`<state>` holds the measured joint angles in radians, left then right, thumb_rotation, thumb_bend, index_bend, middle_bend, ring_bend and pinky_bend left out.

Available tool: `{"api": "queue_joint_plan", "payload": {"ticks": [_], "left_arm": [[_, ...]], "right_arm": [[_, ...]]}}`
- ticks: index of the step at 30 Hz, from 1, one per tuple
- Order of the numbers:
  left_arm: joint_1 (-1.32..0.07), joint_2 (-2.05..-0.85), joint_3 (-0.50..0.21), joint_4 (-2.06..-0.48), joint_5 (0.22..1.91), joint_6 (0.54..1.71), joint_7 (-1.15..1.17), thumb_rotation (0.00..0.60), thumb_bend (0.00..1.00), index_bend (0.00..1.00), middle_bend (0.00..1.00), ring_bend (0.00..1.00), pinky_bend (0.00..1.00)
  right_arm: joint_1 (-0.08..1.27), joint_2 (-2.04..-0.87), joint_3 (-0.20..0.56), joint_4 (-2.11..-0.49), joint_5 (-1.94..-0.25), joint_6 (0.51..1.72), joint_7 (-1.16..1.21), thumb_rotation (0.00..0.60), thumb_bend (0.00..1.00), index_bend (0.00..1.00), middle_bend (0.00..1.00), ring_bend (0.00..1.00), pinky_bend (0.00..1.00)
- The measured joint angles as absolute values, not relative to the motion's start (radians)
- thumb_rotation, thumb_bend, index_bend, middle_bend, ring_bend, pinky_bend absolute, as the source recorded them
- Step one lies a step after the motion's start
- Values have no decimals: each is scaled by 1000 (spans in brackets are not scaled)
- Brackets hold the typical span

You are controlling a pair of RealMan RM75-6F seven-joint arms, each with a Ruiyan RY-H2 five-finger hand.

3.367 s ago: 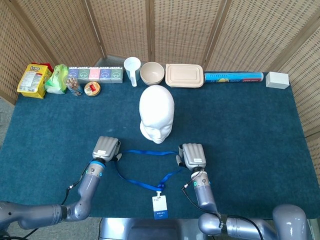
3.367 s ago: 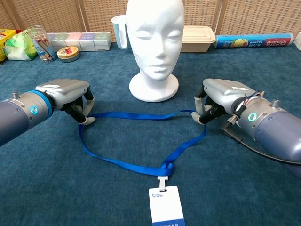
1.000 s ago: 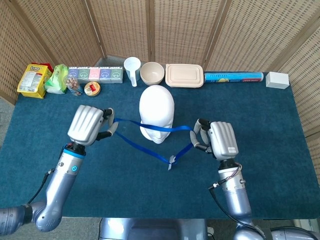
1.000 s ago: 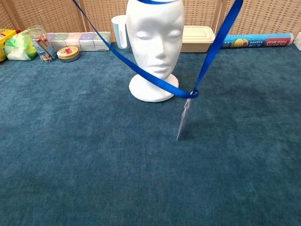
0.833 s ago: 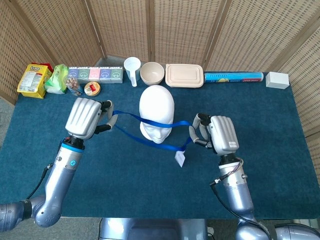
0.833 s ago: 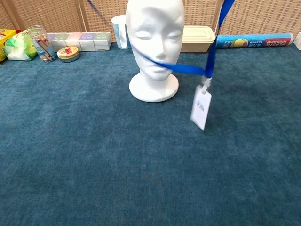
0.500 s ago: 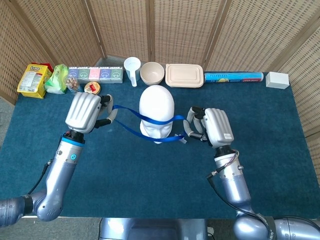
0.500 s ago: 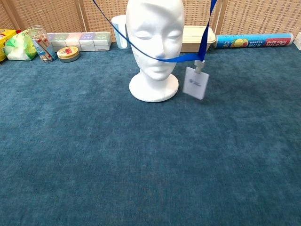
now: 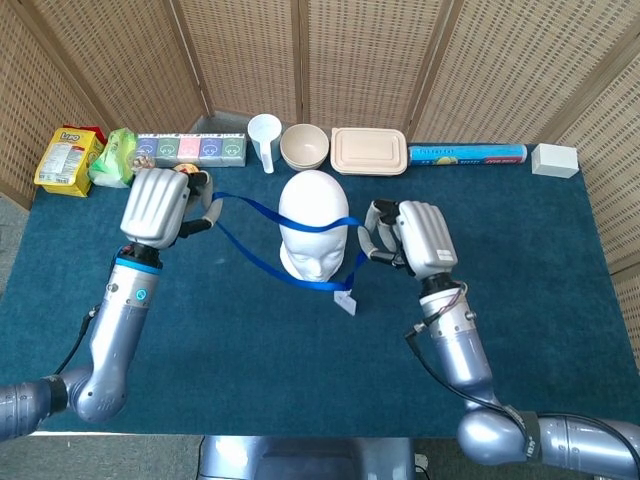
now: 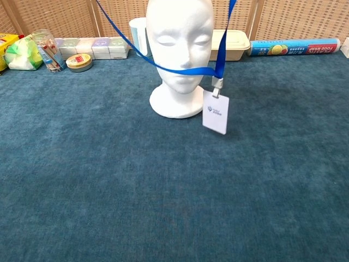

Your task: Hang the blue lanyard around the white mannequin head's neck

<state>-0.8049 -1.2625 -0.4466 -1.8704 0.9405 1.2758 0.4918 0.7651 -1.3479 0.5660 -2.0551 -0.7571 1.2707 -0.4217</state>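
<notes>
A folding woven-rattan screen with wooden frames (image 9: 360, 60) stands beyond both hands, behind the dark teal carpeted tabletop (image 9: 540, 260).

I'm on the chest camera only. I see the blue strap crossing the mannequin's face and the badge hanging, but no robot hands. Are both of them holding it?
Observer: Yes. The left robot hand and the right robot hand each pinch the blue lanyard, one on either side of the mannequin head.
Operator: Where is the back strand?
Observer: It lies across the top of the head, not behind it yet.
Operator: Anything behind the head that I can't see?
Observer: A beige bowl stands behind it, apart from it.
</notes>
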Motion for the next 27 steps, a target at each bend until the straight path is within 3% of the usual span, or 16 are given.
{"api": "queue_joint_plan", "payload": {"ticks": [27], "left_arm": [[-916, -1399, -472, -1536, 858, 1205, 414, 546, 449, 713, 1000, 1000, 1000]], "right_arm": [[893, -1309, 576, -1854, -553, 1153, -373, 538, 510, 674, 890, 1000, 1000]]}}
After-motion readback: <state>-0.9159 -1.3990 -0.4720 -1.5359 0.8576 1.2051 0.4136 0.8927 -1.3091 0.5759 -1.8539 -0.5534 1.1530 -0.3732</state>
